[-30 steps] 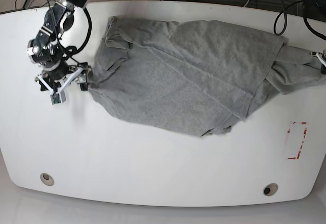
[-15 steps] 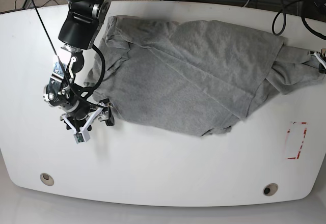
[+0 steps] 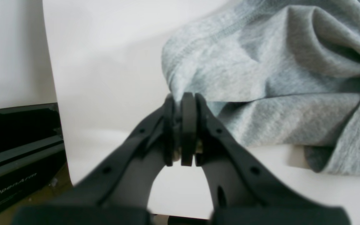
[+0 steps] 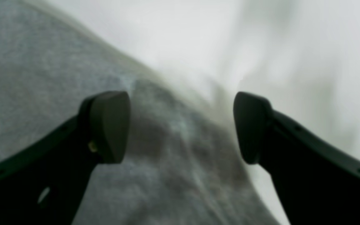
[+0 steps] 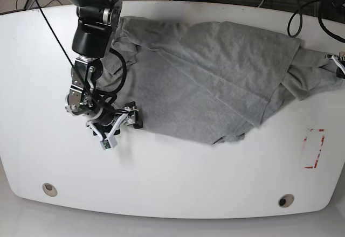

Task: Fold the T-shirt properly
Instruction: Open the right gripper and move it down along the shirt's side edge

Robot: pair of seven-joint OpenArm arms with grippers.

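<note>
Left gripper clamped on T-shirt edge, right gripper spread over its hem.

Left wrist: left gripper point(image 3: 181, 131) pinched on the T-shirt point(image 3: 261, 78) edge; cloth bunches toward 2 o'clock, white table point(image 3: 105, 72) underneath, black box point(image 3: 14, 147) at 8 o'clock.
Right wrist: right gripper point(image 4: 181, 126) jaws wide apart, nothing held; blurred shirt below.
Base: shirt crumpled across the table's far half; right gripper point(image 5: 119, 123) at its 8 o'clock hem, left gripper point(image 5: 339, 64) at 3 o'clock, red mark point(image 5: 314, 148) at 4 o'clock, cables point(image 5: 302, 11) behind.
</note>
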